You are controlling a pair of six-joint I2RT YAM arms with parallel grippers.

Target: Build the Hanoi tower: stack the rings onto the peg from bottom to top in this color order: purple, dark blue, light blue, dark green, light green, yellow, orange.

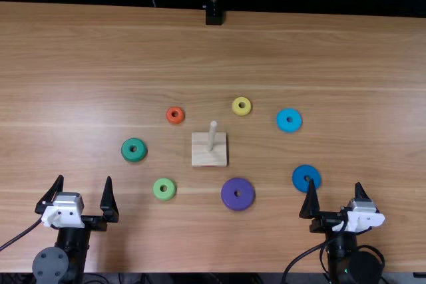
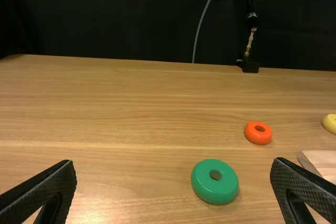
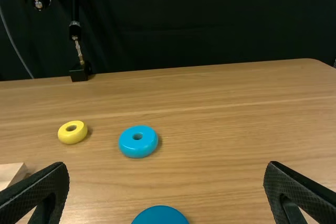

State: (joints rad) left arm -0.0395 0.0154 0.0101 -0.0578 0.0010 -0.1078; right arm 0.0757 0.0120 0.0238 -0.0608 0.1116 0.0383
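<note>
- From where I stand, the greatest risk looks like the right hand nudging the dark blue ring on its way down, though for now its fingers are well above the table and don't touch it.
- The peg is bare and thin, so a ring lowered off-centre could catch on its tip or shove the base.
- The purple ring, near the base on the counter, must go first; take the dark blue early and it would all need undoing.
- Dark green and light green might get swapped, being close in colour.
- The left hand is spread wide, holding nothing.
- The right hand is just as wide, and empty too.
</note>
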